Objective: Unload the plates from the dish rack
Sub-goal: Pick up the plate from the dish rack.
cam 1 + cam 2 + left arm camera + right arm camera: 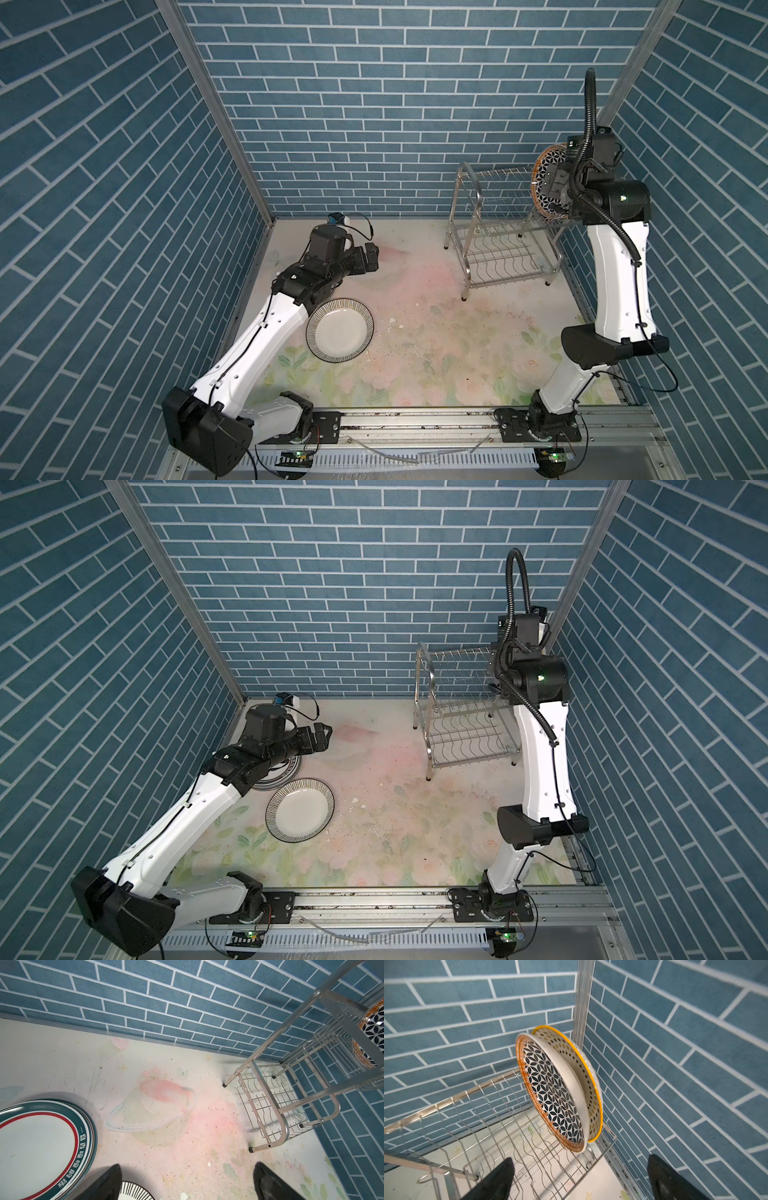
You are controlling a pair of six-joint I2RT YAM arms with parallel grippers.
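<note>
Right claw (580,1158): released, spread wide, nothing in it. Hangs at the end of the top tier, facing the two plates that remain there. Left claw (187,1165): likewise released and empty. Hovers over the tabletop (436,353) by the unloaded pile, well apart from the rack.

Dish rack (505,259): at the back right corner. Lower tier bare. Upper tier bare but for two plates on edge in the end slots near the tiled wall (675,1053).

Teal-banded stack (41,1147): flat on the tabletop, partly under the left arm (187,812). Impossible to count how many plates are in it. Black-striped plate (340,329): flat, just beside that stack, nearer the front.

Lattice plate (552,1093): on edge in the rack, nearest the right claw, untouched. Yellow-dotted plate (583,1076): close behind it, on the wall side.

Judged well past the middle: most plates unloaded, two remaining. Next probably calls for closing on the lattice plate's rim and lifting it clear of the wires.
</note>
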